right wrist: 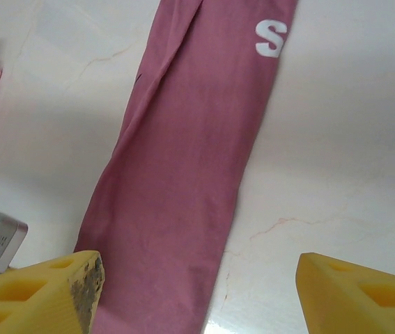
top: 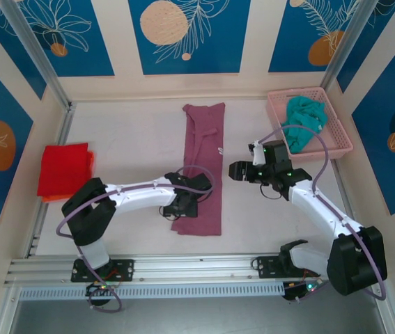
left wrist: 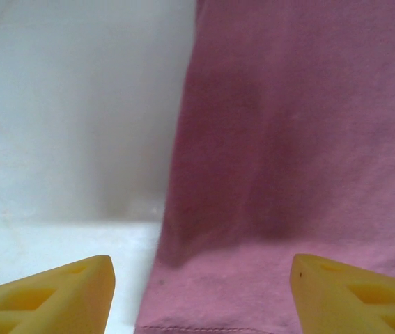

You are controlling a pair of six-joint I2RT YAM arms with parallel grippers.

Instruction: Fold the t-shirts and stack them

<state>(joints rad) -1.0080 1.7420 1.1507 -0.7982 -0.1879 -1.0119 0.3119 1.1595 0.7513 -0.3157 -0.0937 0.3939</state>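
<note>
By the mauve t-shirt, the left tool and right tool gape wide, holding nothing.

We see a pink lattice basket beyond the right claw and off to its right, near the far corner; the white surface, faintly veined, spreads beneath and around that claw; blue leaf-printed panels on cream walls stand well beyond it; a metal rail runs behind it at the near edge.
</note>
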